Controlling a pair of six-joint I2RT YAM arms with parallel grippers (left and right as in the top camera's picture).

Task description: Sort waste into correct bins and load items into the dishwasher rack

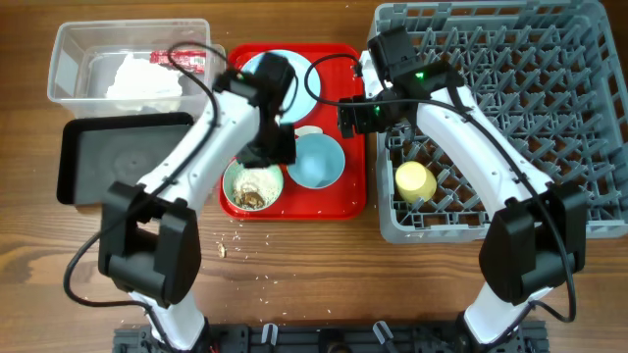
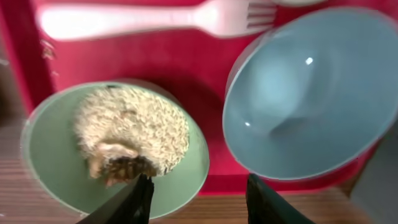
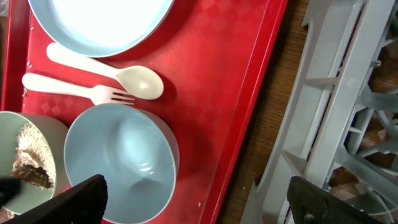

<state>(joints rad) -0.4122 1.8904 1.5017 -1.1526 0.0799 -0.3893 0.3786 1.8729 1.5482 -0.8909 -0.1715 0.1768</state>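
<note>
The green bowl point(image 2: 115, 146) holds rice and brown scraps and stands on the red serving tray point(image 1: 339, 201) next to an empty blue bowl point(image 2: 305, 93). My left gripper point(image 2: 199, 199) is open, empty, just above the green bowl's far right rim. My right gripper point(image 3: 205, 202) is open wide and empty over the tray's right edge, between the blue bowl point(image 3: 121, 165) and the dishwasher rack point(image 1: 549, 59). The plate point(image 3: 99, 22), spoon point(image 3: 106, 68) and fork point(image 3: 74, 87) lie on the tray. The yellow cup point(image 1: 415, 181) sits in the rack. The napkin point(image 1: 142, 80) and wrapper point(image 1: 186, 59) lie in the clear tub point(image 1: 74, 59).
The black tray point(image 1: 118, 157) lies left of the red tray, below the clear tub. Loose rice grains point(image 1: 235, 240) are scattered on the wooden table in front of the red tray. The rack's grey wall point(image 3: 336, 112) stands close to the right of the tray.
</note>
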